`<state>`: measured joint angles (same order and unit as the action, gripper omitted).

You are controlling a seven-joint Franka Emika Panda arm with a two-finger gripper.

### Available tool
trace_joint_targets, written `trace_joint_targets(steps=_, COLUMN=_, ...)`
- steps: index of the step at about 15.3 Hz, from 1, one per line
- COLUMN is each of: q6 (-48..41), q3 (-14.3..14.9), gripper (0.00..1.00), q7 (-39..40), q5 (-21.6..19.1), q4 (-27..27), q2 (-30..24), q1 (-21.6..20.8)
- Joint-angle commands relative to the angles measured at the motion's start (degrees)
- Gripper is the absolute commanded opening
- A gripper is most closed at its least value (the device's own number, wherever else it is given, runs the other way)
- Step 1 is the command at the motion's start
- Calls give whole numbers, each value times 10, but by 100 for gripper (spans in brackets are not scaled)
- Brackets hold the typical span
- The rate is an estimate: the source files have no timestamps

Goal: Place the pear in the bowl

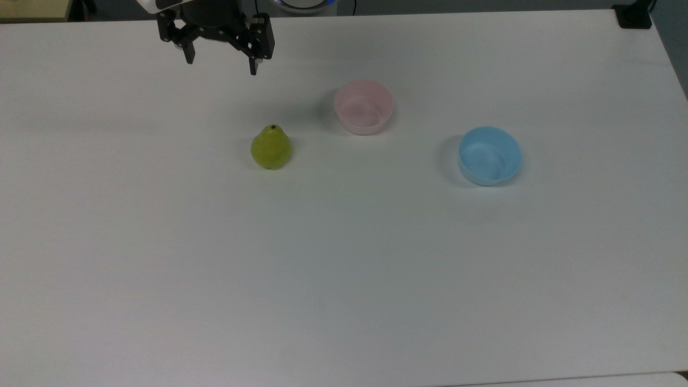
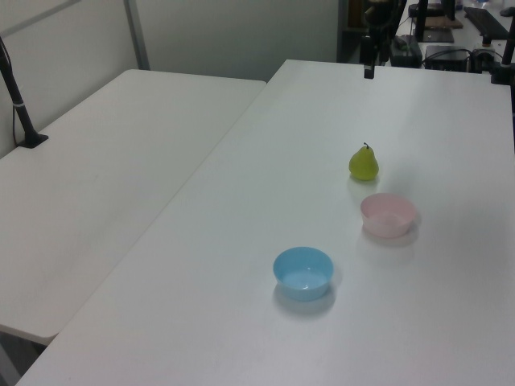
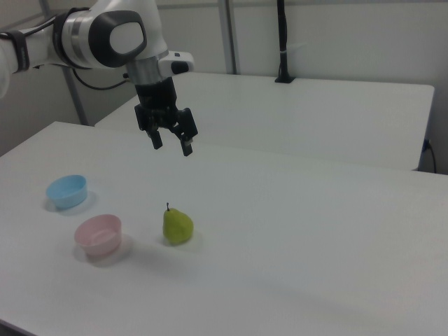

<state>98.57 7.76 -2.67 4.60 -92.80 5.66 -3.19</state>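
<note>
The yellow-green pear [image 1: 271, 147] [image 2: 364, 163] [image 3: 178, 226] stands upright on the white table, stem up. The pale pink bowl [image 1: 364, 106] [image 2: 388, 215] [image 3: 99, 236] sits empty a short way to the top view's right of the pear, apart from it. My gripper [image 1: 221, 63] [image 3: 171, 145] hangs open and empty in the air, well above the table, near its far edge in the top view and up-left of the pear. In the left view the gripper [image 2: 368, 71] is a small dark shape at the top.
A light blue bowl [image 1: 489, 156] [image 2: 303, 273] [image 3: 67, 191] stands empty beyond the pink bowl, further to the top view's right. A second white table [image 2: 96, 185] adjoins on the left view's left. A black clamp [image 1: 634, 16] sits at the table's far right corner.
</note>
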Motion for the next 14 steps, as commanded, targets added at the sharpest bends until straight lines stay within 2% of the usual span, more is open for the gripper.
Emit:
trace_joint_targets(steps=1, q6=-7, q3=9, gripper=100, q7=4, q5=-1, q4=-10, q2=-22, q1=1)
trace_joint_targets(steps=12, q6=-7, q3=10, gripper=100, q7=28, q5=-2, q4=-11, q2=-20, q1=-4)
trace_joint_targets(steps=14, q6=-5, q3=24, gripper=100, q7=30, q5=-2, q4=-15, q2=-13, q1=-19)
